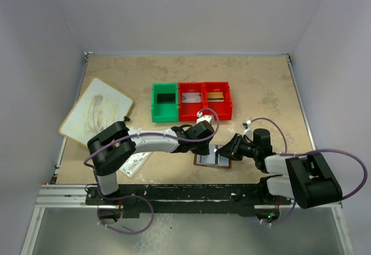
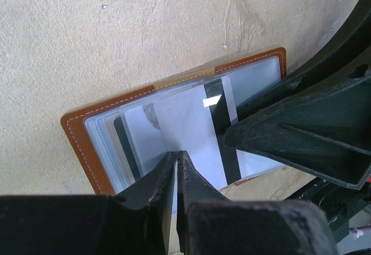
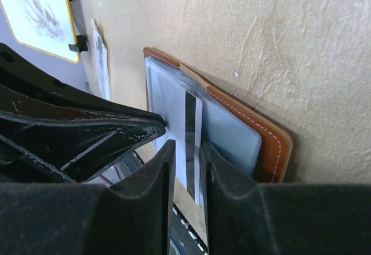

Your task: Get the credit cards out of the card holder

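Observation:
The brown leather card holder [image 1: 204, 161] lies open on the table between the two arms, its clear bluish pockets [image 2: 104, 142] facing up. A white credit card [image 2: 191, 121] with a black stripe sticks partway out of a pocket. My left gripper [image 2: 175, 157] is shut on this card's near edge. My right gripper [image 3: 188, 153] comes in from the other side with its jaws slightly apart. The striped end of the card [image 3: 190, 121] stands in the gap between them, with daylight on both sides. More cards show inside the pockets.
Behind the card holder stand a green bin [image 1: 164, 101] and two red bins [image 1: 191, 100] [image 1: 218, 99], each with a card inside. A whiteboard [image 1: 95, 110] lies at the left and a printed sheet [image 1: 134, 163] near the left arm's base.

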